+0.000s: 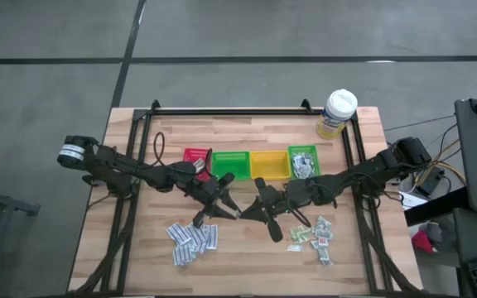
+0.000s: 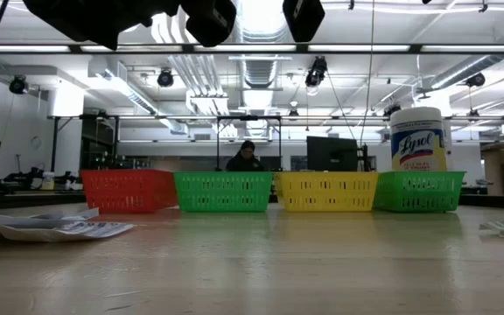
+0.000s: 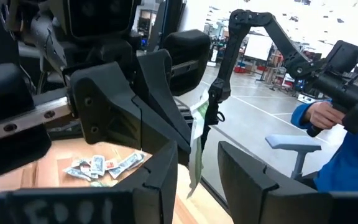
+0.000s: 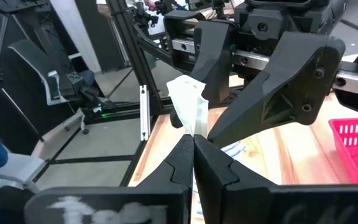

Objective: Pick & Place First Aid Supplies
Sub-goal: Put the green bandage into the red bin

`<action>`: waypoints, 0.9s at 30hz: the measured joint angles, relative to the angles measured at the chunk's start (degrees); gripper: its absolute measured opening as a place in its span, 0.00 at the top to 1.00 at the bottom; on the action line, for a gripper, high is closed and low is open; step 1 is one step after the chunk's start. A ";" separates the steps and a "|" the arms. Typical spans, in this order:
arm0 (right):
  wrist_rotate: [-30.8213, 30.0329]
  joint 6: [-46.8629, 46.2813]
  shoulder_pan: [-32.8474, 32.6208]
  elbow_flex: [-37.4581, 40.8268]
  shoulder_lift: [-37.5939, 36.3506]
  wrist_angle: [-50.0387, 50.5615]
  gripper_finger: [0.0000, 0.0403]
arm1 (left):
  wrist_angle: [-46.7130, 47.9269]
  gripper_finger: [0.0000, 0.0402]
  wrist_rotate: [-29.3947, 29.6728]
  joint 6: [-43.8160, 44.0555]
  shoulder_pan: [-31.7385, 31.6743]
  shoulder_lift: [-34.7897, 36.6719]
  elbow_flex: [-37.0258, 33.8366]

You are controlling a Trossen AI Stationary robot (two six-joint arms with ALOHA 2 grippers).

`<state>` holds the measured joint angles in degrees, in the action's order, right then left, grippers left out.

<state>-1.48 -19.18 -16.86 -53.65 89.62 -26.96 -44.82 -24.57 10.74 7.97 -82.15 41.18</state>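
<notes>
Nearest the lower edge of the high view, two scatters of sachets are seen on the table (image 1: 247, 257): a white-blue group (image 1: 192, 238) at lower left of centre and a green and white-red group (image 1: 315, 234) at lower right of centre.

Above them, at frame centre, the two grippers are raised off the table and face each other. The right gripper (image 4: 193, 142) is shown in the right wrist view with its jaws pressed together on a pale, crumpled sachet (image 4: 188, 106), which stands up out of the jaws. The left gripper (image 1: 226, 192) is positioned just beside it, with its jaws apart on either side of that sachet; whether they touch it cannot be told.

Farther up the frame, a row of bins is set across the table: red bin (image 1: 195, 156), green bin (image 1: 231, 162), yellow bin (image 1: 269, 164) and a second green bin (image 1: 303, 161), the last containing grey-silver sachets. A wipes tub (image 1: 336, 113) stands at upper right.
</notes>
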 joint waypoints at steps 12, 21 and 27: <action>-1.95 -0.53 0.11 0.02 0.00 1.40 0.98 | -0.44 0.93 -0.48 -0.07 0.09 0.00 0.10; -2.10 -0.77 0.02 0.02 0.00 1.43 0.98 | -0.42 1.00 -2.83 -0.13 0.04 0.00 0.10; -2.12 -0.77 0.00 0.02 0.00 1.42 0.98 | -0.24 1.00 -2.81 -0.15 0.04 0.00 0.06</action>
<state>-3.60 -19.94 -16.86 -53.63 89.62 -25.54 -45.06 -27.38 10.59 8.01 -82.15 41.23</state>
